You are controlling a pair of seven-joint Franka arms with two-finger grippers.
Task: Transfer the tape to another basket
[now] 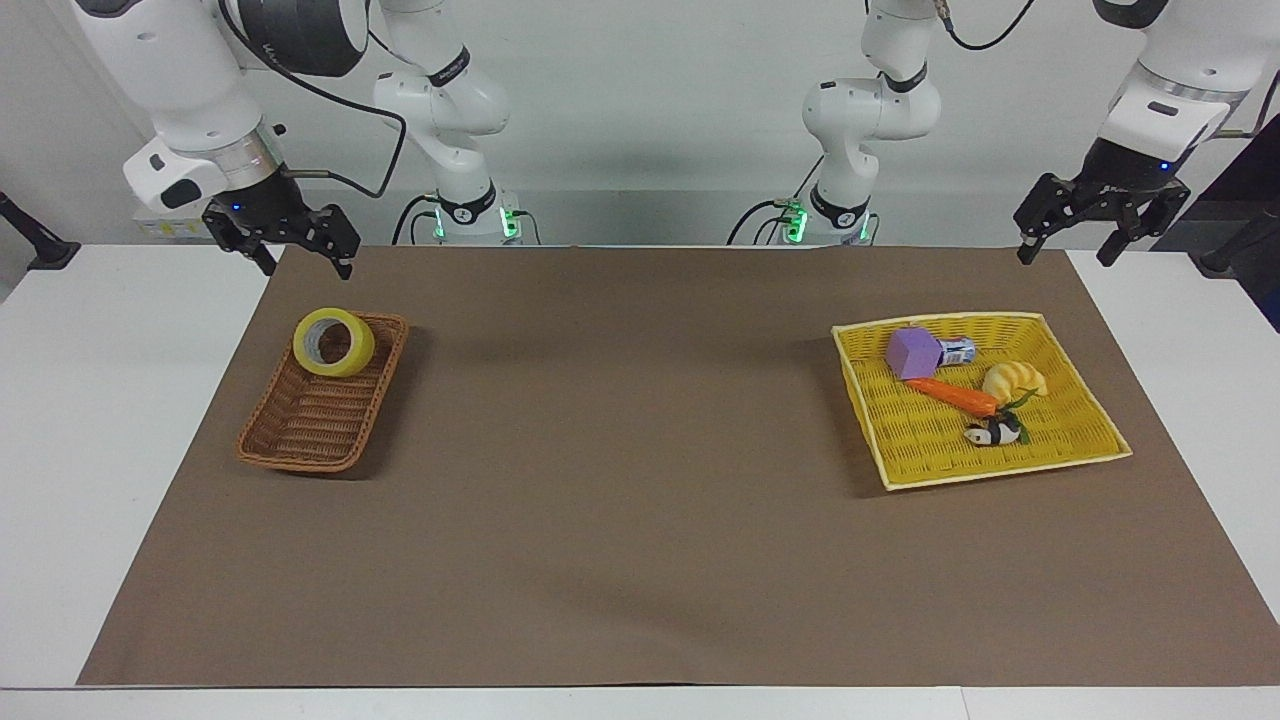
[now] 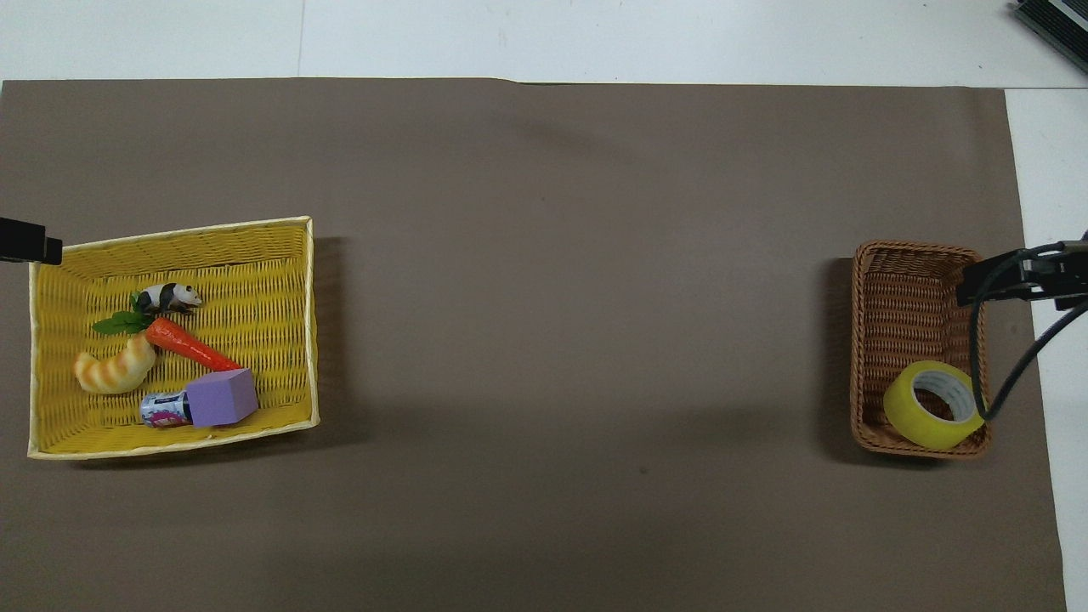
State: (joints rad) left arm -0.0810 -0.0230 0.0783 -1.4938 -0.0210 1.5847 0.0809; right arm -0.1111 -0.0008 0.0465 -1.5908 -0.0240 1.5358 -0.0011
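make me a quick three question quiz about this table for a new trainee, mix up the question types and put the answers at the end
1. True or false: the tape lies in the brown basket, at its end nearer the robots.
2. Which lies in the yellow basket? A) scissors B) a carrot C) a cup
3. Fill in: the right gripper is up over the mat's edge near the brown basket, fingers ____, holding nothing.

The left gripper waits at its own end of the table, open.

Key: 1 true; 2 B; 3 open
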